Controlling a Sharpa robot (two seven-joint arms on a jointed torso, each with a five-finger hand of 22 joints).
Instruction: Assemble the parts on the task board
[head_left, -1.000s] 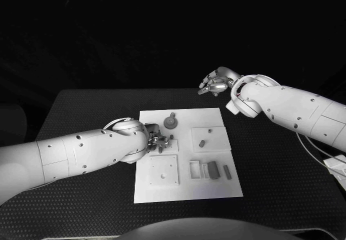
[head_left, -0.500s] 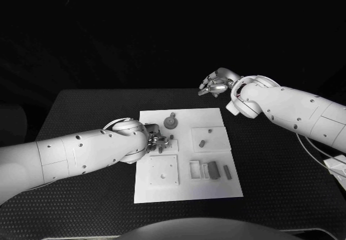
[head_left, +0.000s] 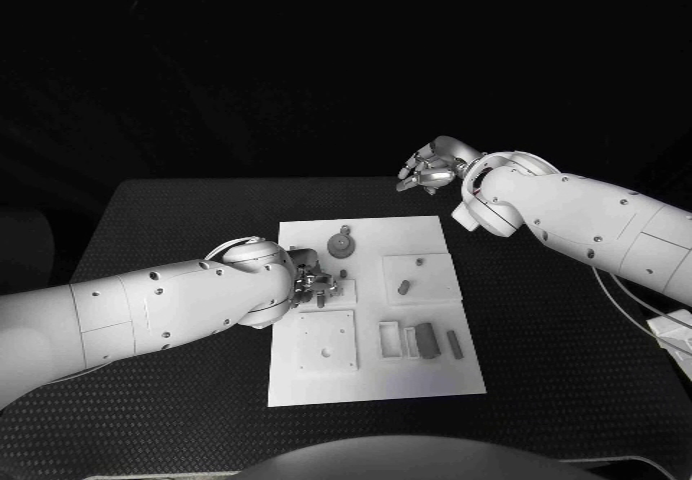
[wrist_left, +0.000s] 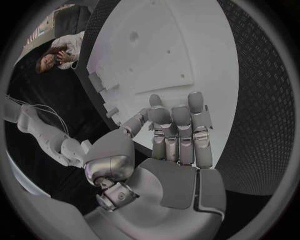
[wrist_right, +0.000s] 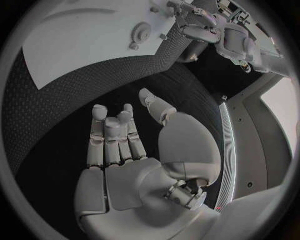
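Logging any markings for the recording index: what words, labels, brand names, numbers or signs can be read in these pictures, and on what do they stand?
None can be read.
Task board: plain white, no print seen.
Parts on it, such as the round part: no markings seen.
Left hand and right hand: bare silver, no label seen.
Black table: textured surface, no text.

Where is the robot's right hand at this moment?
In the head view, the silver right hand hangs open beyond the far right corner of the white task board, over the black table, holding nothing.
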